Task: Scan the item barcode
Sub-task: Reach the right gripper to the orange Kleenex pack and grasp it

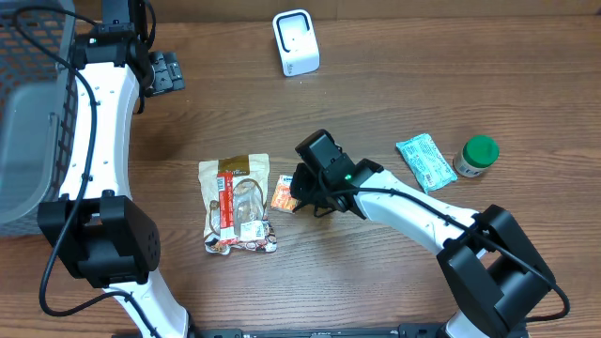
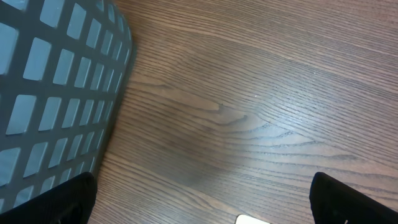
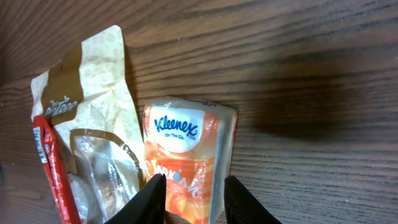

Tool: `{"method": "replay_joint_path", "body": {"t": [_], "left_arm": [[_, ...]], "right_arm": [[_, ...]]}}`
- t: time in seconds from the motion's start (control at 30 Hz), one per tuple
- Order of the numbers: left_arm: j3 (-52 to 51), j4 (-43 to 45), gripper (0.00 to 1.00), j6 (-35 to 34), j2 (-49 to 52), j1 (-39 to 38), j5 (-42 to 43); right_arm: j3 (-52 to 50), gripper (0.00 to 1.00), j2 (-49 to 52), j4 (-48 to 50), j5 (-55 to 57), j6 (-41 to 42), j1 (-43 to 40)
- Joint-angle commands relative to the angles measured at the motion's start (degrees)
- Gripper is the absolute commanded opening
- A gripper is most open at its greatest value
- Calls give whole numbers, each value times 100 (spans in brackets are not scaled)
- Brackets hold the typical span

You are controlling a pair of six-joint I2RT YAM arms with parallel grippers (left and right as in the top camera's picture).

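Note:
A small orange Kleenex tissue pack lies flat on the wooden table, just right of a tan snack bag. My right gripper is down over the pack's near end, its black fingers part open just above it. From overhead, the pack pokes out left of the right gripper. A white barcode scanner stands at the back centre. My left gripper hovers open at the back left, with only bare wood between its fingertips. A barcode shows on the red packet on the snack bag.
A grey mesh basket fills the far left, and its wall is close beside the left gripper. The snack bag lies mid-table. A pale blue packet and a green-lidded jar sit at the right.

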Motion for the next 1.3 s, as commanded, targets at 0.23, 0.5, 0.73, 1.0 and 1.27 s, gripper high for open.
{"method": "replay_joint_path", "body": {"t": [0.23, 0.5, 0.73, 1.0, 1.27], "left_arm": [[13, 4, 100, 109, 4, -17, -76], [13, 4, 100, 109, 4, -17, -76], [13, 4, 100, 109, 4, -17, -76], [13, 4, 100, 109, 4, -17, -76], [13, 4, 100, 109, 4, -17, -76]], "right_arm": [[-459, 31, 33, 697, -111, 50, 0], [-704, 27, 131, 1051, -151, 52, 7], [-706, 24, 573, 1241, -192, 203, 44], [-706, 4, 610, 1019, -330, 197, 37], [-702, 4, 203, 1250, -2181, -839, -492]]}}
